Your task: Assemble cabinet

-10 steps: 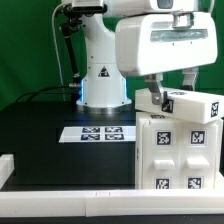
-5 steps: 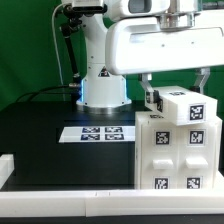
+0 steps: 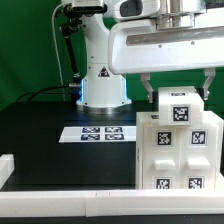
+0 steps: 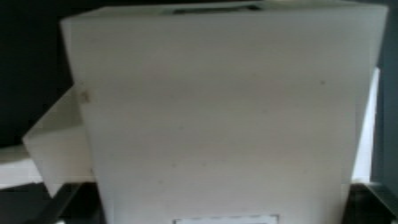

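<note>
A plain white block (image 4: 222, 105) fills the middle of the frame, so close to me that its broad face blurs. I can make out only the edge of a tag on that face. A second white piece (image 4: 50, 140) juts out from behind one side of it, angled and partly shaded. Around both, the background is dark. Dark shapes at the frame's edge may be my fingers (image 4: 61, 204); I cannot tell.

Cabinet (image 3: 178, 150) plain white, square black-and-white tags on its faces; the held piece fills the wrist view as mostly bare white (image 4: 222, 110). Marker board (image 3: 98, 132) white with black-and-white tags. Tabletop (image 3: 50, 140) black. Arm (image 3: 100, 60) white. Backdrop green.
</note>
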`<action>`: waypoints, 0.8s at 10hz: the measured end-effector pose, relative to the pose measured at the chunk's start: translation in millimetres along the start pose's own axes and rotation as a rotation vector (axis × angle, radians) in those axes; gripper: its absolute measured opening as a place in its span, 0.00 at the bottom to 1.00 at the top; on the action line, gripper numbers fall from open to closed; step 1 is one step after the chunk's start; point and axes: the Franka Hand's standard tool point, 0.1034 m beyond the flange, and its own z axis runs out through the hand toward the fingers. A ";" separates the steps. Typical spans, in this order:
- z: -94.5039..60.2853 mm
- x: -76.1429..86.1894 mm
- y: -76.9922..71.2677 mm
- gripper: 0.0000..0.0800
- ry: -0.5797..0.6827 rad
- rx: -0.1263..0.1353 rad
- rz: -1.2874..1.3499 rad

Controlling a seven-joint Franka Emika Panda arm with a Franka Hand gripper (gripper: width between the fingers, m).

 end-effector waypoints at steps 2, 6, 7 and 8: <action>0.1 -0.3 -0.7 0.70 0.000 0.001 0.121; -1.8 -5.5 -5.6 0.70 0.032 0.019 0.539; -1.8 -6.4 -5.1 0.70 0.030 0.023 0.642; -1.7 -6.2 -4.9 0.70 0.027 0.031 0.708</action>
